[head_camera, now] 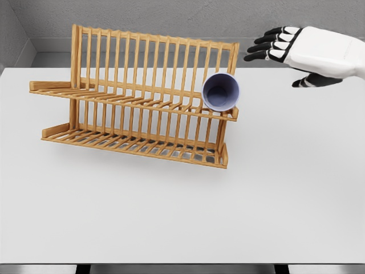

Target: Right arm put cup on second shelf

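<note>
A pale lavender cup [220, 91] stands upright on the upper shelf of the wooden dish rack [137, 97], at the shelf's right end, its mouth facing up toward me. My right hand [283, 56] hovers to the right of the rack's top corner, apart from the cup, with its black-tipped fingers spread and nothing held. The left arm does not show.
The rack stands on a white table [182, 217], with a lower slatted shelf [137, 145] under the upper one. A grey wall runs behind the table's far edge.
</note>
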`<act>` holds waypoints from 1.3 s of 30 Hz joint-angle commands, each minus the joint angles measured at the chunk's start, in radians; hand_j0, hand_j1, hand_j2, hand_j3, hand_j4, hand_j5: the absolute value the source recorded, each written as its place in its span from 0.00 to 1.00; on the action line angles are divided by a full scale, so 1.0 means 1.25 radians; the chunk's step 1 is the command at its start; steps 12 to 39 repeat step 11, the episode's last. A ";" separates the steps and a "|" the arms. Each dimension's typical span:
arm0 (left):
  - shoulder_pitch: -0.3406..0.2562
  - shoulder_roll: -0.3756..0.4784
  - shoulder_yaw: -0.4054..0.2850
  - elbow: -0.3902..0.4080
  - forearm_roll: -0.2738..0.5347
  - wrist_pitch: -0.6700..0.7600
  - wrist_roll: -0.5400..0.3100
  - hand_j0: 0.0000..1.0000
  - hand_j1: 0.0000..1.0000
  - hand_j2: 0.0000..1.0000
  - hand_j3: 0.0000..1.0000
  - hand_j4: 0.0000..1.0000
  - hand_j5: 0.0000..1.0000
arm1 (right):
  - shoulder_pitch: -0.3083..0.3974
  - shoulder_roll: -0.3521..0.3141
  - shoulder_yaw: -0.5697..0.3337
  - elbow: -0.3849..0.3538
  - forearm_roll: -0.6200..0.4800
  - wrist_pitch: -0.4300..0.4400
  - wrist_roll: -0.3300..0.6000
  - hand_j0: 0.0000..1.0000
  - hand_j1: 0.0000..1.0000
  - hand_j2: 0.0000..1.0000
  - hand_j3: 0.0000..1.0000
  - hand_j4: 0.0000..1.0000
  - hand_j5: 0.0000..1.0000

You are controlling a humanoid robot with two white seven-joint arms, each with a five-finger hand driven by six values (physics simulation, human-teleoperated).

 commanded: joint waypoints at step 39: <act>0.000 0.000 0.000 0.000 0.001 0.000 0.000 1.00 1.00 1.00 1.00 1.00 1.00 | 0.249 0.195 -0.192 0.059 0.054 0.003 -0.001 1.00 1.00 1.00 1.00 1.00 1.00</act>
